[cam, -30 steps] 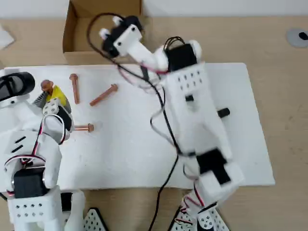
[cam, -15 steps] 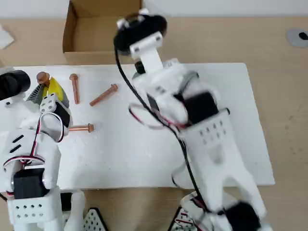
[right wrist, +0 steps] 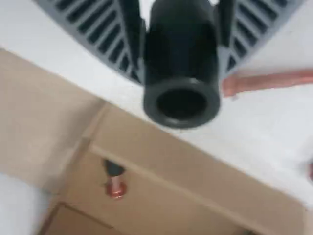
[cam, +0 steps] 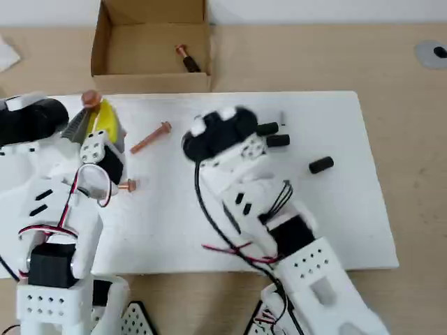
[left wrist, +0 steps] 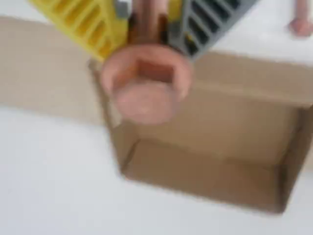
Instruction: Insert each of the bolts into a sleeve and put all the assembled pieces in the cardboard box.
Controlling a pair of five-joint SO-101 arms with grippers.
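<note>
**Bolt [left wrist: 146, 83] left, sleeve [right wrist: 182, 73] right**

Bolt pinched in left gripper [left wrist: 149, 14] at the far-left edge of the mat [cam: 335, 209], head pointing far, near cardboard box [cam: 105, 66]. Right of it, well apart, sleeve clamped in right gripper [right wrist: 180, 19] mid-mat. Probably must swing together, shank to bore.

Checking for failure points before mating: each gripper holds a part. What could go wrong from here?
The bolt sticks out of the left gripper, so it may tilt against the sleeve in the right gripper. A loose bolt lies right beside the left arm and could get knocked.
</note>
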